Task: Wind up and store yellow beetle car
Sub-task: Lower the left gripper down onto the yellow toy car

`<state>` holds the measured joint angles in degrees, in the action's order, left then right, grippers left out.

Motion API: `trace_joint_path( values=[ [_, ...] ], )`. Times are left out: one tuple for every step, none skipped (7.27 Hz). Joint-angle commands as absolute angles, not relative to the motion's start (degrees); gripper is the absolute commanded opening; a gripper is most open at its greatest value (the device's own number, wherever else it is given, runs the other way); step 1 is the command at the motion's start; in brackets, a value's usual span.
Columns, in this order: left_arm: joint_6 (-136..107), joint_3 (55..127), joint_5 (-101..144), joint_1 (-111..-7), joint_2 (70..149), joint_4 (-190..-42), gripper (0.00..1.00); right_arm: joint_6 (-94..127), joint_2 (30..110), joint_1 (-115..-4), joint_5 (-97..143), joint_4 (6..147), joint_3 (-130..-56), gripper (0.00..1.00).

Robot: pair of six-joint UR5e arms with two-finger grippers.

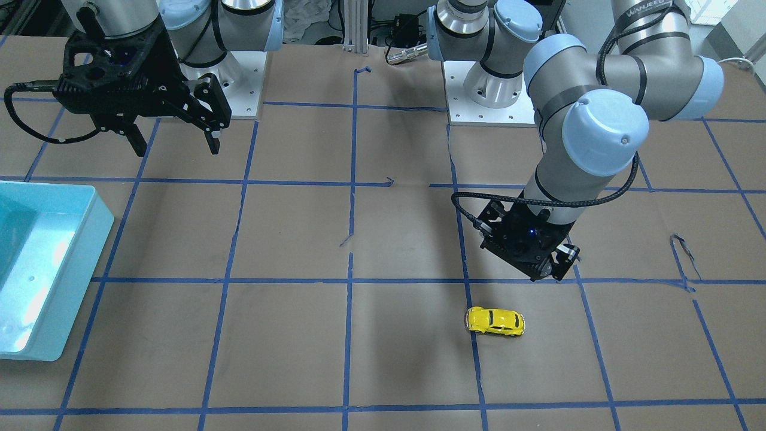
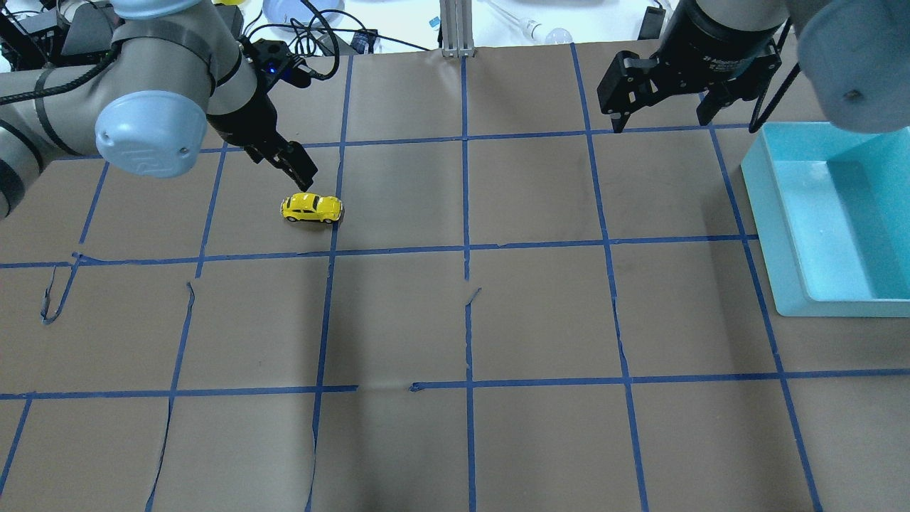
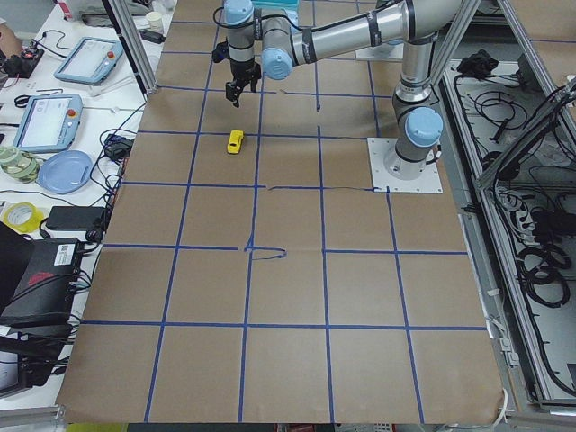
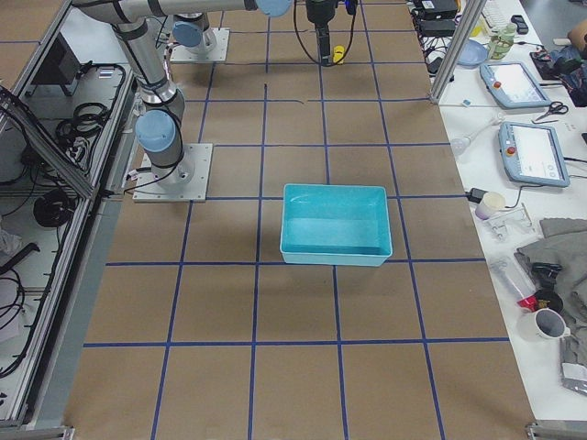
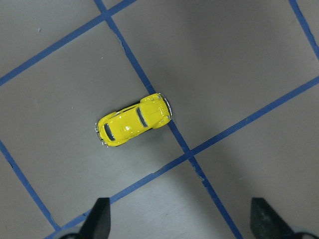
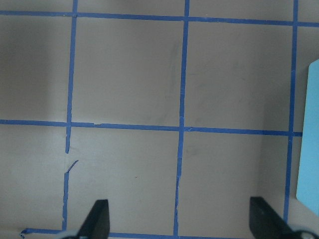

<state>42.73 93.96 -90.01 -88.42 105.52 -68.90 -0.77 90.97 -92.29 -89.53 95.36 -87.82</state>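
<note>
Hovering my left end effector (image 5: 182, 218), jaws spread wide, near the yellow beetle car (image 5: 133, 120): looks light, hard, slick, so I'd pinch its sides.

Your robot's silver-grey tubular arms (image 1: 658, 72) wear pale blue joint caps (image 1: 604, 129) above white, screw-dotted base plates (image 1: 491, 117). Black braided cables (image 1: 598, 197) feed the black angular left gripper (image 5: 182, 219) and right gripper (image 6: 179, 219), each lit blue.

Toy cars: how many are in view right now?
1. The yellow car stands on its wheels on the table, close to the open left gripper. None lies in the teal bin.
</note>
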Motion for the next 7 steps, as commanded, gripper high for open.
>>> trace_joint_path(
  values=[
    [57.59,94.13,-90.35,-88.42,109.84,-64.45,1.00,-0.88,90.97,-92.29,-89.65,95.27,-87.72,1.00],
    [63.40,94.04,-90.35,-88.33,111.52,-63.82,1.00,-0.88,90.97,-92.37,-89.56,95.36,-87.80,1.00],
    [67.37,94.13,-90.35,-87.90,113.88,-61.02,1.00,-0.88,90.97,-92.29,-89.65,95.36,-87.80,1.00],
    [71.15,94.04,-89.83,-86.93,115.82,-59.43,1.00,-0.79,90.97,-92.37,-89.56,95.36,-87.72,1.00],
    [76.41,94.22,-90.26,-86.84,116.97,-58.20,0.99,-0.88,90.97,-92.37,-89.65,95.27,-87.63,1.00],
    [82.03,94.83,-91.05,-85.88,117.77,-56.88,0.97,-0.79,90.97,-92.37,-89.65,95.36,-87.89,1.00],
    [83.74,96.05,-90.45,-83.69,118.47,-55.13,0.96,-0.88,90.97,-92.29,-89.74,95.27,-87.89,1.00]
  ],
)
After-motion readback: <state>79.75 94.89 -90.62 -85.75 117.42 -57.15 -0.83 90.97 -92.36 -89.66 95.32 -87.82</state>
